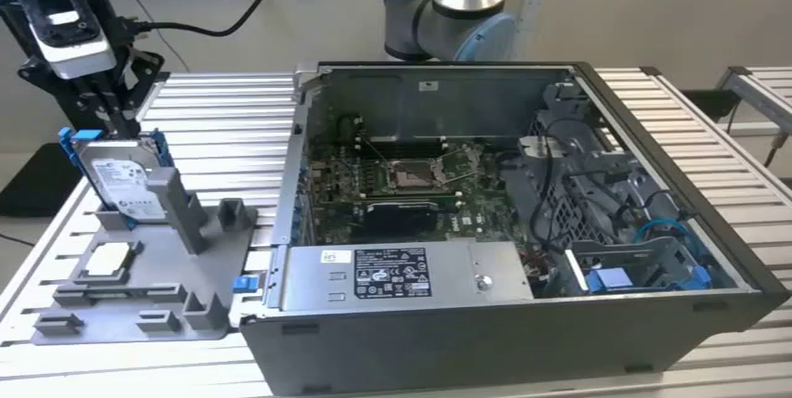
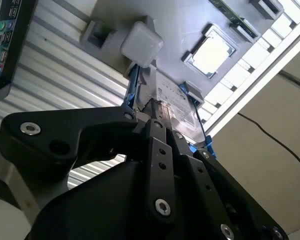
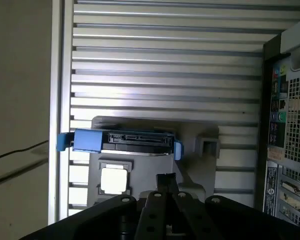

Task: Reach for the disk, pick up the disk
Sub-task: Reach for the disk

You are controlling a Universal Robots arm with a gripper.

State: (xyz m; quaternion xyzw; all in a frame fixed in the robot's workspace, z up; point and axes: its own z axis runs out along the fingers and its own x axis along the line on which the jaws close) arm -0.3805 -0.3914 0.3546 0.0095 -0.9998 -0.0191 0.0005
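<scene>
Disk standing on edge in the grey fixture, at the left of the frame in the exterior view, beside the open computer case. A sound grasp probably calls for centring over the narrow top edge, then a straight descent. The end effector hangs just above that edge with the wrist pointing down. It is clenched.
</scene>
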